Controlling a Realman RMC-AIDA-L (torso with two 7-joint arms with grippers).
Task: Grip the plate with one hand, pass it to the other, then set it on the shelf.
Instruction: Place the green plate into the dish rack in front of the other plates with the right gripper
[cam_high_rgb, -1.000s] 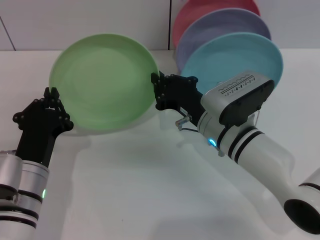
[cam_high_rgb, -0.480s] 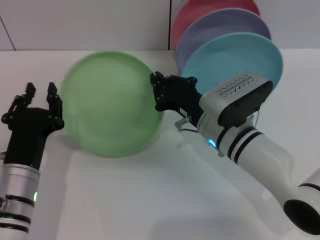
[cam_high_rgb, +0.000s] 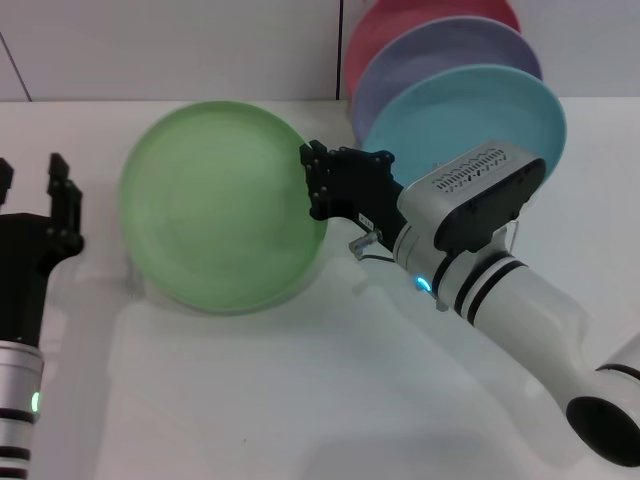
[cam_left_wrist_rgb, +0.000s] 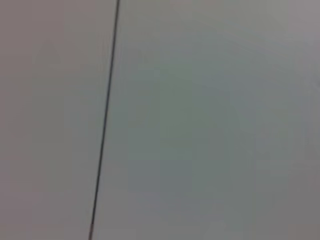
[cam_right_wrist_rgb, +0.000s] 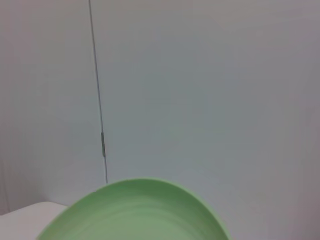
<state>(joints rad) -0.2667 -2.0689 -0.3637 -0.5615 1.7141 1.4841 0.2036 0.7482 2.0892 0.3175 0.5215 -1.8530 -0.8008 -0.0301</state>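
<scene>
Clamping the round light green plastic plate (cam_high_rgb: 222, 208) by its right rim, the right tool (cam_high_rgb: 318, 183) held it tilted above the white table (cam_high_rgb: 250, 390) at frame centre. At far left, the left tool (cam_high_rgb: 33, 190) stood apart, fingers spread, touching nothing.

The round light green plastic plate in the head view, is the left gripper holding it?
No, the left gripper is open and apart from the plate, which the right gripper clamps.
</scene>
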